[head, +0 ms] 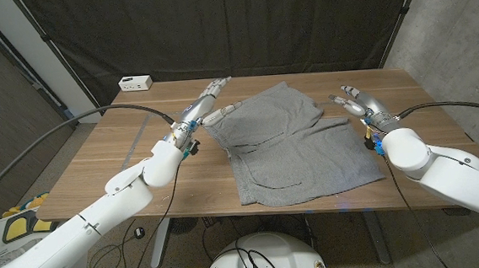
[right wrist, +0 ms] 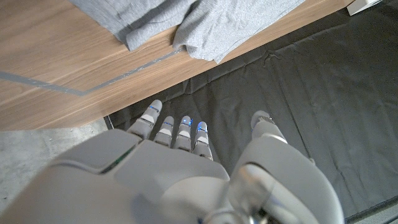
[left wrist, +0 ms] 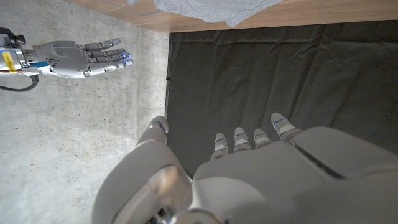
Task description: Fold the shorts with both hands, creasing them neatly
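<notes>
On the wooden table [head: 184, 180], the grey fabric shorts [head: 287, 143] lay spread across the middle, waistband toward the left and the two legs reaching toward the right, where the cloth sat rumpled and partly overlapped. The side nearest the robot lay close to the table's front edge without overhanging it. Bare wood stretched to both sides of the garment, wider on the robot's left. The left hand [head: 208, 105] hovered at the shorts' far left corner with its fingers extended and apart, holding nothing; the fingertips were not touching the cloth. The right hand [head: 360, 104] stood beside the right end of the shorts, apart from it, fingers straight and spread, empty as well. A small white box [head: 135, 82] sat at the table's far left corner, well away from the shorts. In both wrist views the shorts' far edges hung cut off at the frame's border, and the dark curtain [head: 240, 24] behind the table showed folds and creases.
</notes>
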`<move>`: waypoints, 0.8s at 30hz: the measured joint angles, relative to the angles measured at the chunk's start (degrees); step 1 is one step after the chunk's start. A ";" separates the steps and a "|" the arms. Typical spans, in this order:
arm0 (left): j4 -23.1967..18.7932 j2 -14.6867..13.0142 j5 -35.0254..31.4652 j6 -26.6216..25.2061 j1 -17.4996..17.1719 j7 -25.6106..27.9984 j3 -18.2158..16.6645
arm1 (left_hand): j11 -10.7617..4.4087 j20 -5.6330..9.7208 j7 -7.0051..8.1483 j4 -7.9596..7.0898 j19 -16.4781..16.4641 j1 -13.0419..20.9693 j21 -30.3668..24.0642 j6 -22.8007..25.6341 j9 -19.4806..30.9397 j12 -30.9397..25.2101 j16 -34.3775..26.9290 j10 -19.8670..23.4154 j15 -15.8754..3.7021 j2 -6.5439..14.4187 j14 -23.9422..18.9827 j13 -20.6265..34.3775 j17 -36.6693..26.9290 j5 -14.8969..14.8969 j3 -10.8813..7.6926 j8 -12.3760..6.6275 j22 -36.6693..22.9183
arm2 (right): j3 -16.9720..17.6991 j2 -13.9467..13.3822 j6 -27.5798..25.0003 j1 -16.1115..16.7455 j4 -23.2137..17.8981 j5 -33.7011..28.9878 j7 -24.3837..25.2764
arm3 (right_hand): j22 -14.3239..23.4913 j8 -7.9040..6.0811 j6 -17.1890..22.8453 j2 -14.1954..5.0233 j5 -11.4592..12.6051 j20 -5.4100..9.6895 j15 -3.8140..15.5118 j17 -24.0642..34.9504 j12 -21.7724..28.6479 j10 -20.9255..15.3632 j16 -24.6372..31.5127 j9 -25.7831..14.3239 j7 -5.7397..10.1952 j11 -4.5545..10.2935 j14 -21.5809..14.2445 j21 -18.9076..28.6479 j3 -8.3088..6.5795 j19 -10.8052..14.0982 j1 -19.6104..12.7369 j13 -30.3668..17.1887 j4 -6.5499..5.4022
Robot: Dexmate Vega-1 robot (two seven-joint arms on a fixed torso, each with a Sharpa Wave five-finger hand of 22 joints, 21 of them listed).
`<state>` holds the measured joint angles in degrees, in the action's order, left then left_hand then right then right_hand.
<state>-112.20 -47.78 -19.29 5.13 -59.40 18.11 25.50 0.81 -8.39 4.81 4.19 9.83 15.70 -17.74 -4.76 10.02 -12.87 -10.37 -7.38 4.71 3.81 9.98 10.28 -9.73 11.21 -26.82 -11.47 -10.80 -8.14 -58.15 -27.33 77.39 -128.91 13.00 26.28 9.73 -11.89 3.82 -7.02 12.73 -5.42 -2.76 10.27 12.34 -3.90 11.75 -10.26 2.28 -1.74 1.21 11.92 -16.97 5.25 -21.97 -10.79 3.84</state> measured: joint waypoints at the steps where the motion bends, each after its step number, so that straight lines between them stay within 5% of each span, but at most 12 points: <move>1: -0.37 -0.18 -0.33 -0.01 -0.22 -0.15 -0.05 | 0.00 0.00 0.00 0.00 0.00 0.03 0.00 0.00 0.00 0.00 0.00 0.00 0.00 -0.03 0.00 0.00 0.00 0.00 0.00 0.00 0.00 | 0.43 0.00 -0.63 0.70 -0.48 -0.25 0.28 | 0.00 0.00 0.08 0.02 -0.25 0.00 0.00 0.00 0.00 0.00 0.00 0.00 0.08 0.00 0.00 0.00 -0.17 0.00 -0.02 0.00 0.17; 24: -2.74 -2.18 -4.26 2.60 -2.14 -3.54 -0.20 | 0.00 0.00 -0.06 0.91 0.00 0.56 0.89 0.66 -0.01 0.45 0.22 0.00 0.00 -0.56 0.00 0.00 0.00 -0.21 0.43 0.00 0.01 | 6.77 3.05 -9.14 12.81 -9.01 -5.42 3.41 | 0.00 -0.23 1.62 -0.14 -0.71 -0.20 0.10 0.00 0.00 -1.02 0.00 0.00 -0.04 0.41 -0.71 0.00 -0.75 0.82 -1.67 0.00 1.63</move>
<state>-114.94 -49.96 -23.55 7.73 -61.54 14.58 25.29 0.82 -8.38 4.76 5.09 9.83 16.27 -16.85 -4.10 10.01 -12.42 -10.16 -7.38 4.71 3.24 9.99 10.28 -9.72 11.00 -26.39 -11.47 -10.79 -1.37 -55.10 -36.47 90.21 -137.92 7.58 29.69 9.73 -12.12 5.45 -7.17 12.01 -5.63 -2.66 10.26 12.34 -4.93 11.75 -10.26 2.24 -1.33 0.50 11.92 -17.72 6.06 -23.64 -10.79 5.47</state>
